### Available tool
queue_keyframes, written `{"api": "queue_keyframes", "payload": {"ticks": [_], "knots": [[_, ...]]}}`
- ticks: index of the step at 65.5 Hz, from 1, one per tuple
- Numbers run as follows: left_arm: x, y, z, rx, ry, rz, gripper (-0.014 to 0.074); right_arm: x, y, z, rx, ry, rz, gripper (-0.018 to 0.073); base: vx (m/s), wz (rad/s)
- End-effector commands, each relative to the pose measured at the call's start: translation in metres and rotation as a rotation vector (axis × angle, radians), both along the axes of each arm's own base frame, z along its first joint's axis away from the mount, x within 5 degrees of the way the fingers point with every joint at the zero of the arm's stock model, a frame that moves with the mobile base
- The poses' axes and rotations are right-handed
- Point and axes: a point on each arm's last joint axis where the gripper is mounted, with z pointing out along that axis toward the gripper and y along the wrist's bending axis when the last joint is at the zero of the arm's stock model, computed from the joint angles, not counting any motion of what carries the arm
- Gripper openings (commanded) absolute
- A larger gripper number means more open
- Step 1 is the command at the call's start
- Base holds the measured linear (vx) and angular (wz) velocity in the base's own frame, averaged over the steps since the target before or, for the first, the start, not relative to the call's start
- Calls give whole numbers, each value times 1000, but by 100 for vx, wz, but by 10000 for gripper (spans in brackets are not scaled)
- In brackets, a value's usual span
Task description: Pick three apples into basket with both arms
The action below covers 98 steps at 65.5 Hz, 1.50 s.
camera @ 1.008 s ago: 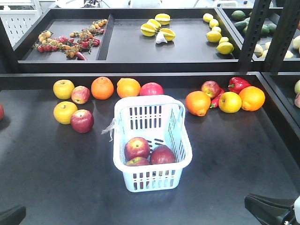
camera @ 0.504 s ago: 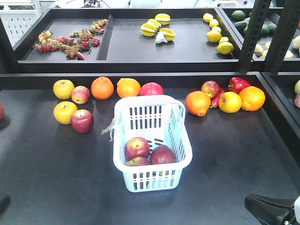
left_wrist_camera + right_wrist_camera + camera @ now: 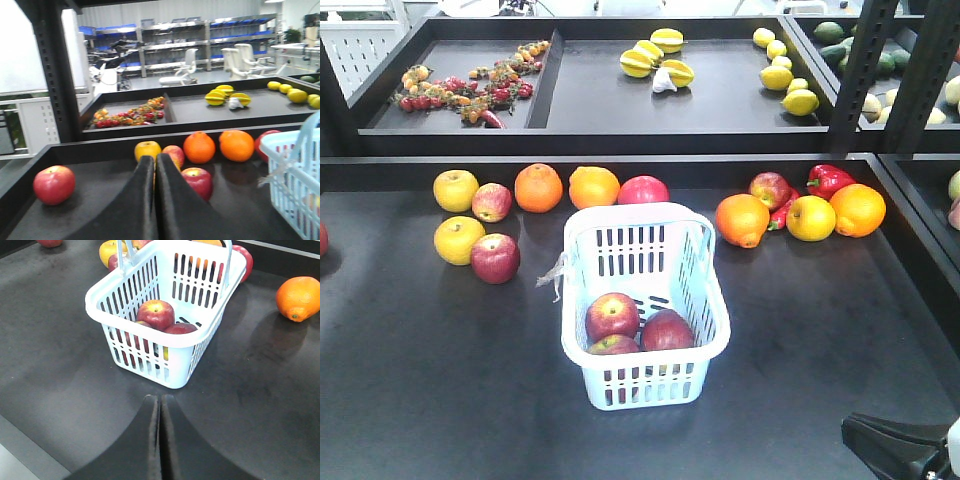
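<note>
The pale blue basket (image 3: 717, 290) stands mid-table with three dark red apples inside: one at the left (image 3: 611, 316), one at the right (image 3: 667, 330), one at the front (image 3: 613, 345). The right wrist view shows the basket (image 3: 100, 305) and its apples (image 3: 156, 314) just ahead of my right gripper (image 3: 160, 397), which is shut and empty, apart from the basket. My left gripper (image 3: 154, 159) is shut and empty, low over the table's left part; the basket's rim (image 3: 280, 140) is at its right. Part of my right arm (image 3: 900, 445) shows at the bottom right.
Loose fruit lies behind the basket: red apples (image 3: 495, 258) (image 3: 491, 202) (image 3: 770, 189), yellow fruits (image 3: 456, 189), oranges (image 3: 538, 187) (image 3: 742, 220), a red pepper (image 3: 828, 180). A red apple (image 3: 54, 184) lies at the far left. A raised back shelf (image 3: 620, 130) and a black post (image 3: 865, 70) bound the table.
The dark part of my left arm at the bottom left corner of the front view has drawn back out of frame. The basket, apples and right arm have not moved.
</note>
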Motion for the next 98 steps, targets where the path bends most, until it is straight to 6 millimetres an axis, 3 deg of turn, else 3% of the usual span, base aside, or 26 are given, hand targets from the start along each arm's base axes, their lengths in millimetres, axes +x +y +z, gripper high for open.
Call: {"api": "queue_keyframes", "payload": {"ticks": [1,80,86,98], "knots": [[-1,2,-1,-26,-65,30,-6,5,-1,13,25,-66,-31,-5,0,0],[-1,3,0,-75,-69,50,-6,4,-2,13,-7,-88,-25,-5,0,0],[-1,3,0,-75,-69,50,-6,2,-5,2,-17,-74,-47,-5,0,0],[-1,3,0,-75,-69,50,-6,-5,-22,-26,91,-2,-265,-5,0,0]]}}
